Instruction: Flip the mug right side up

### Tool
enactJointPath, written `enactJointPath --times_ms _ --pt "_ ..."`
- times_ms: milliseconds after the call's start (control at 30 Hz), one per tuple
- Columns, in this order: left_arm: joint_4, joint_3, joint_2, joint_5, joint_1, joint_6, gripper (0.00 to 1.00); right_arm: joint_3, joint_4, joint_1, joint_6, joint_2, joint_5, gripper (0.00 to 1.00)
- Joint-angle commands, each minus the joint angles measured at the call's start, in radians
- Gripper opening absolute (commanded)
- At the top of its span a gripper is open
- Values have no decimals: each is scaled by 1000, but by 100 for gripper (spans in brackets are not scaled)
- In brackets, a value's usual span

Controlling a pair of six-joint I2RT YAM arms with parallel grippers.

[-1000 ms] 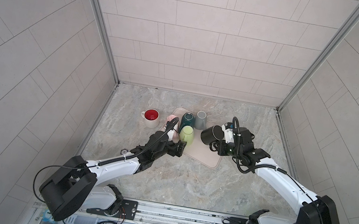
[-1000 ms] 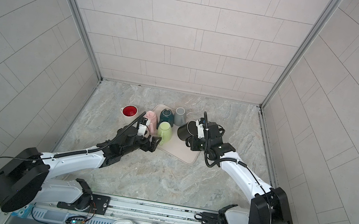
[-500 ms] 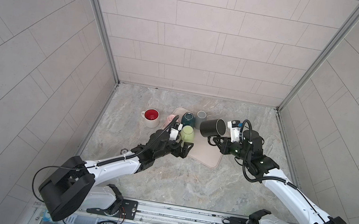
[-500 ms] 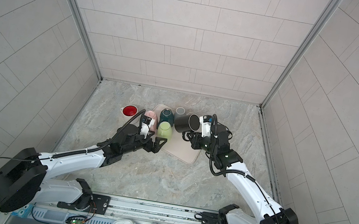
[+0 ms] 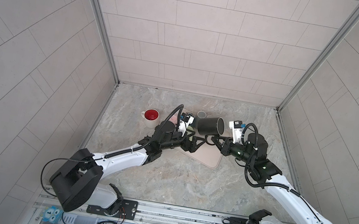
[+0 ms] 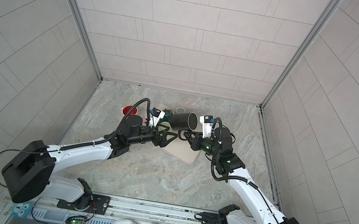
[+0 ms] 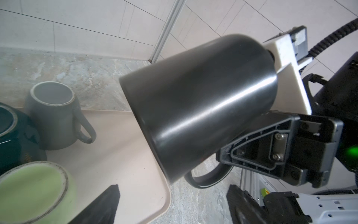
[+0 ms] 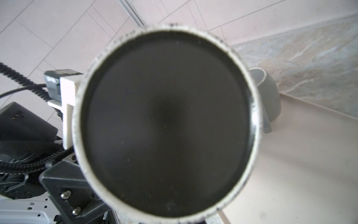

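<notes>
black mug held sideways over the tray

black mug (image 5: pixel 210 129) hangs on its side above the tray (image 5: pixel 208 160), mouth facing the right arm; the right gripper (image 5: pixel 214 140) is clamped on its handle (image 7: pixel 209 179), probably so a wrist roll can bring the mouth upward; the left gripper (image 5: pixel 196 140) sits just beside it, fingers spread wide and empty; the mug's mouth fills the right wrist view, hiding the pinch; the green mug (image 7: pixel 33 190) is cut off at the frame edge.

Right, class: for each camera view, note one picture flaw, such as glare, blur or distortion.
Left wrist view: glare streaks the black mug; the green mug is soft. Right wrist view: the black mug's rim is blurred. Both top views: tiled walls stretch toward the corners.
</notes>
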Motion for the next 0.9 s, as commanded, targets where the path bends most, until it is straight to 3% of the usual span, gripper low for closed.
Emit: enactJointPath --times_ms 0,467,867 --pt "81 24 7 79 -5 -25 91 1 172 -8 38 -40 -62 0" --pt "241 21 34 127 -5 -89 90 -42 326 -15 131 -59 -138 0" --pt "371 10 69 170 -6 -162 79 -71 424 -23 193 -71 -157 0"
